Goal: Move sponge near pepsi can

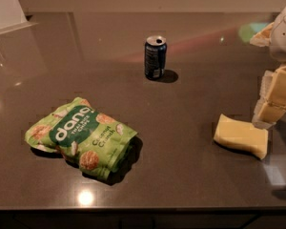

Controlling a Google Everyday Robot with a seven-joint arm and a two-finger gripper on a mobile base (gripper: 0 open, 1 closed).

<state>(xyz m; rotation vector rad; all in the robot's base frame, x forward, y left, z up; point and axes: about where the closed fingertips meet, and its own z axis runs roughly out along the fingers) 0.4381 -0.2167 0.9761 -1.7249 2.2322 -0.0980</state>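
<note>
Nearest the front edge of the dark, glossy countertop [181, 185], on the left, a crumpled green snack bag [81, 137] is seen lying flat, printed with white lettering and pictures of round crisps.

On the right and slightly farther back, the sponge [241, 136] is laid flat on the counter. It is shown as a pale yellow, soft rectangular slab. Its top face is slightly bowed, its right end looks thicker, and a thin shadow is cast along its near edge. Nothing is resting on it, and it is well apart from the bag.

Just behind and above the sponge's right end, the gripper [263, 75] is seen at the right edge of the view, partly cut off by it. Its blocky yellowish finger pads [279, 92] are held apart, one low and one higher up, with nothing clasped between them. The lower pad is seen by the sponge's far right corner in the view, and whether the two touch cannot be made out. The sponge is not enclosed by the fingers.

Farthest back, near the middle of the counter, the pepsi can [155, 57] is stood upright, dark blue with a silver top. It is well apart from the sponge, to its left and behind it.
</note>
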